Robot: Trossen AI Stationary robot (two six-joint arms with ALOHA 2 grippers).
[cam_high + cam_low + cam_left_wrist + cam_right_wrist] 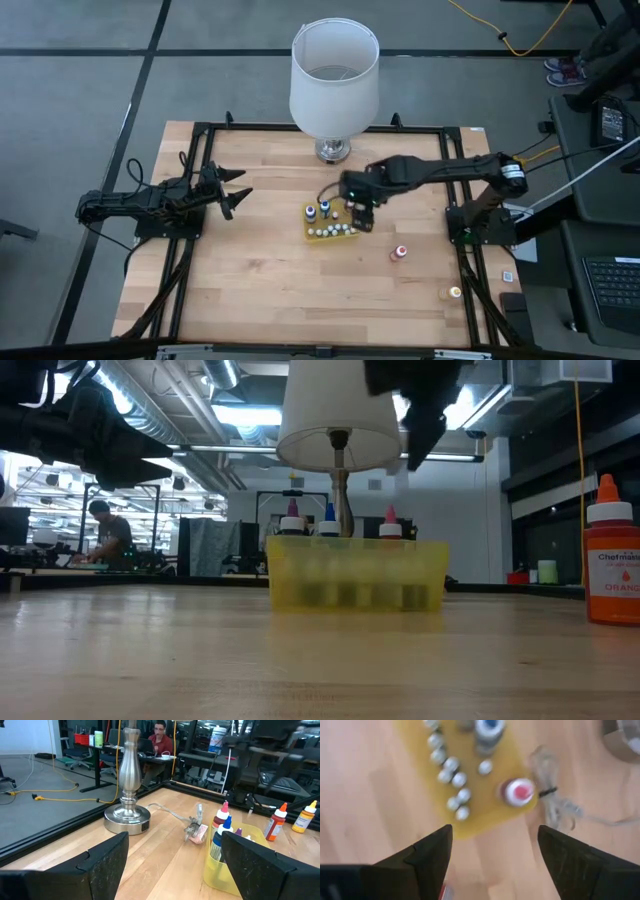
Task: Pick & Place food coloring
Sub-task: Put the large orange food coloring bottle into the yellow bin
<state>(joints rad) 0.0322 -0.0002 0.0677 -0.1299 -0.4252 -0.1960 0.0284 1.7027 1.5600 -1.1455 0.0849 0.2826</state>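
Spread wide and holding nothing are the two dark fingers of the right gripper (360, 216), which hangs above the right end of the flat yellow rectangular plastic tray (312, 232); in the right wrist view the fingers (432, 855) frame the tray's near edge from above. Inside the tray, small pale food coloring bottles with white tops (453, 779) stand in a row along the front side, and taller ones stand behind them: a blue-topped bottle (325, 207) and a red-topped bottle (519, 791). The low view shows the tops rising over the translucent yellow wall.

Outside the tray, on the bare light wooden table (260, 290), a red-capped bottle (400, 253) stands to the tray's right, well apart from it. A yellow bottle (455, 292) stands farther right, close to the table's right edge. The front half of the table is open wood.

At the left side the left gripper (236, 190) waits with its fingers apart too, well apart from the tray.

Behind the tray stands the lamp with a big white shade (334, 75) and a round metal base (127, 819), near the far edge. Its cord, tied in a bundle (195, 827), lies between base and tray.
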